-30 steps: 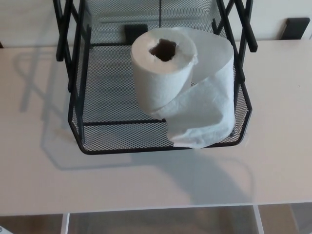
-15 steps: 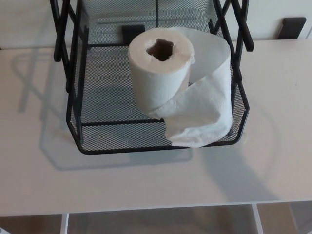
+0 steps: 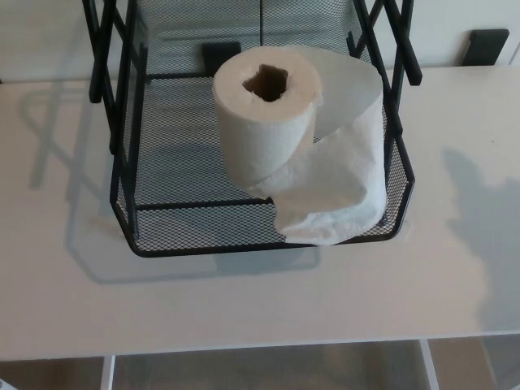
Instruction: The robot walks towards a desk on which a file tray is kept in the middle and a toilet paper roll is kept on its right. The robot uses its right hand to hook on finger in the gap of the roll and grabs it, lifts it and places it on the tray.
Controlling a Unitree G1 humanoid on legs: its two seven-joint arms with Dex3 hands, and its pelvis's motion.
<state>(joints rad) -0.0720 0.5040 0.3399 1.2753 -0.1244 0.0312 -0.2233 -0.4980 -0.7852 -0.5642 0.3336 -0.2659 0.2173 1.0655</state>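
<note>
A white toilet paper roll (image 3: pixel 266 122) stands upright inside the black mesh file tray (image 3: pixel 154 219), its core hole facing up. A loose tail of paper (image 3: pixel 337 191) unwinds from it and drapes down to the tray's front right corner. The tray sits in the middle of a pale desk (image 3: pixel 65 292). Neither of my hands shows in the head view; only a dark shadow lies on the desk at the right (image 3: pixel 487 236).
The tray's black upright frame bars (image 3: pixel 122 73) rise on both sides. Two small black blocks (image 3: pixel 487 45) sit at the desk's far edge. The desk's front edge runs along the bottom of the picture, with floor below it.
The shadow on the desk has slid from below the tray to the far right. The view shifted slightly at first. Roll and tray stay put.
</note>
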